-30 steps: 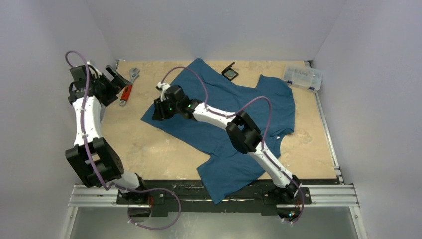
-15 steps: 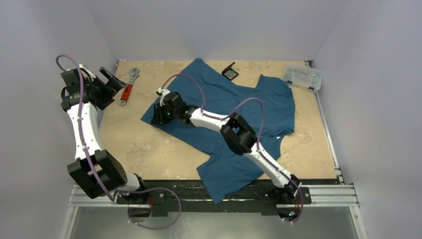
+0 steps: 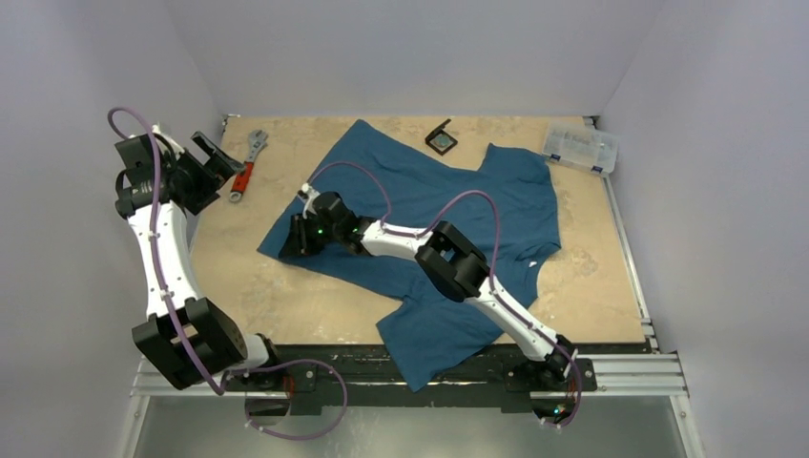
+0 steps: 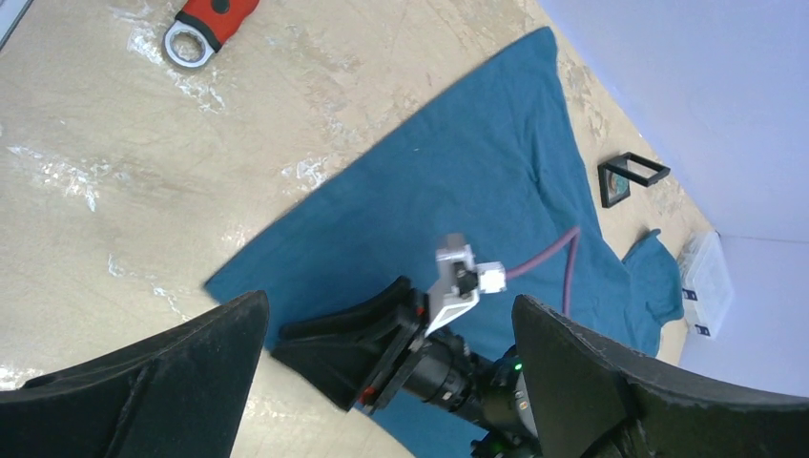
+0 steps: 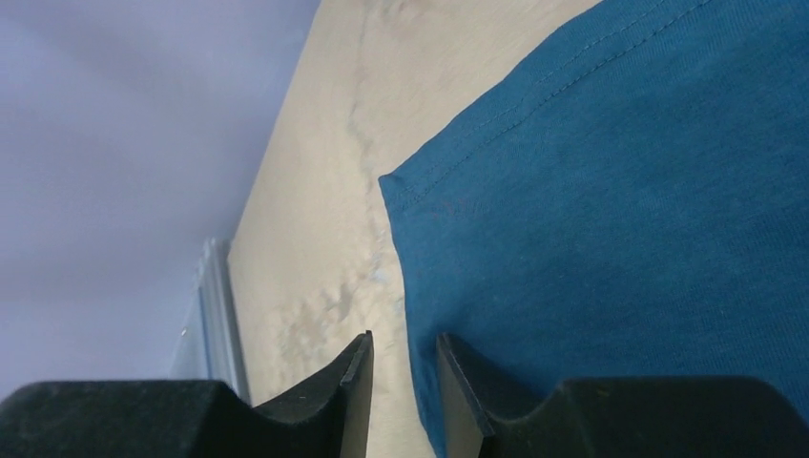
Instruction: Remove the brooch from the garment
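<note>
Dragging garment corner toward the front-left with right end effector [image 3: 291, 241]

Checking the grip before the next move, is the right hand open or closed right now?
Nearly closed: the right hand shows just a narrow gap between its fingers, at the edge of the shirt. Whether it pinches cloth, cannot tell.

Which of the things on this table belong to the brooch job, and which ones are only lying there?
Belong to the job:
- T-shirt, spread on the table
- right gripper, at the shirt's left corner
- left gripper, raised, open
- brooch, a small pale spot on the right part of the shirt

Just lying about:
- red-handled wrench
- black square frame
- clear plastic box
</note>
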`<state>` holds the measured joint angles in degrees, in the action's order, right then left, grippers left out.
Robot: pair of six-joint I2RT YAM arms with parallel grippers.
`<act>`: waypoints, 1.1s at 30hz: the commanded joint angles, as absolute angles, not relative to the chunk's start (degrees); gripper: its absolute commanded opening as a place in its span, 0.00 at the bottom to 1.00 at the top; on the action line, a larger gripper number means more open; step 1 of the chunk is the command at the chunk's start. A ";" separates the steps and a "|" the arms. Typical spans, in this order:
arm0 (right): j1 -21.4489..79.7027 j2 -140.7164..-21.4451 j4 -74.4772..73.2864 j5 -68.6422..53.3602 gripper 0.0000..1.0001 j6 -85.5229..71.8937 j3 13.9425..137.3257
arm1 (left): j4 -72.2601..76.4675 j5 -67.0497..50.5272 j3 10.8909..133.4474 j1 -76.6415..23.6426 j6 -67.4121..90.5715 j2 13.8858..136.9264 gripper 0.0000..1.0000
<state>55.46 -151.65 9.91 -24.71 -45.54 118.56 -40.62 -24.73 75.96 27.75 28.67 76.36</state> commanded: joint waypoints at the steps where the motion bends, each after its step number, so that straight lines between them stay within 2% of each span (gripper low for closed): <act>1: 60.29 -154.50 8.29 -29.11 0.36 -48.12 119.12 | -41.11 -25.54 75.06 28.22 27.03 73.03 1.00; 7: 58.95 -150.65 8.32 -30.30 0.53 -42.77 122.61 | -41.70 -25.99 73.85 28.27 24.41 71.18 1.00; 12: 48.72 -131.56 11.83 -43.25 0.68 -35.66 104.26 | -43.62 -35.43 75.31 27.26 15.41 73.13 1.00; 14: 43.91 -123.09 8.87 -49.26 0.75 -32.50 96.95 | -44.80 -38.54 75.25 24.59 8.42 73.04 1.00; 16: 39.49 -114.69 1.77 -52.17 0.77 -26.90 91.27 | -45.62 -42.75 73.09 20.32 -1.32 70.08 1.00; 21: 27.84 -98.26 -21.94 -44.78 0.77 -7.19 82.69 | -50.63 -45.89 63.92 -2.71 -27.09 60.49 1.00; 24: 18.17 -94.98 -33.37 -36.63 0.75 3.73 81.15 | -53.55 -44.21 59.37 -21.32 -34.18 60.05 0.89; 28: 5.81 -96.09 -41.98 -35.24 0.71 11.55 82.47 | -46.08 -34.89 54.20 -45.65 -31.12 63.86 0.71; 30: 1.90 -97.20 -42.51 -34.32 0.71 13.28 82.98 | -40.76 -31.60 53.19 -55.93 -29.09 67.30 0.70; 33: -2.45 -98.65 -42.62 -33.96 0.69 15.35 83.79 | -34.80 -28.50 53.72 -64.96 -26.33 74.00 0.68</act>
<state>1.96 -97.67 -35.44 -36.45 7.35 83.85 -44.27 -34.81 53.65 -55.81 -27.05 68.34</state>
